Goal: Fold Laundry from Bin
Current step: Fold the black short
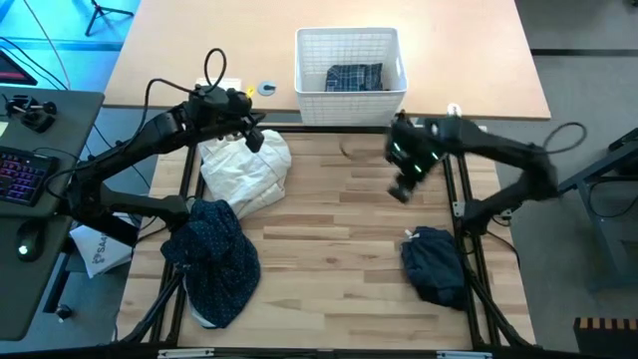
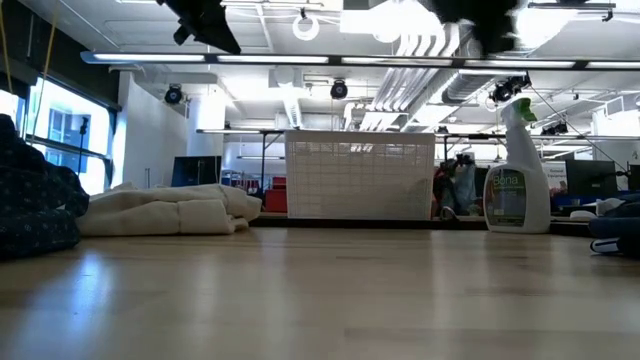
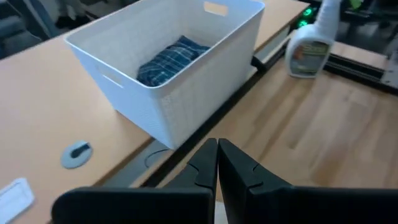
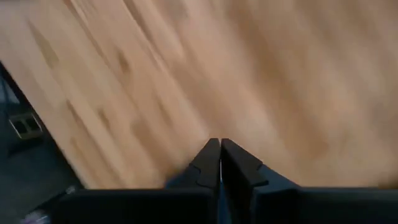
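Wood worktop (image 1: 329,219): bare in the middle — likely kept free as the folding area.
Bin (image 1: 351,62): stands at the far edge; plaid shirt (image 1: 354,77) lies inside, not yet taken.
Dotted navy shirt (image 1: 214,254): heaped near the left arm's base.
Dark navy piece (image 1: 436,261): bunched at the right edge.
Left pincer (image 3: 217,163): closed on nothing, facing the bin.
Right pincer (image 4: 220,163): closed, empty — above bare wood.

My left claw (image 1: 251,135) hangs with its fingers (image 3: 239,171) pressed together, empty, just off the near left corner of the bin (image 1: 350,92). My right claw (image 1: 404,184) sits well off the bin's near right corner, above the bare surface (image 1: 339,219), fingers (image 4: 236,165) closed on nothing.
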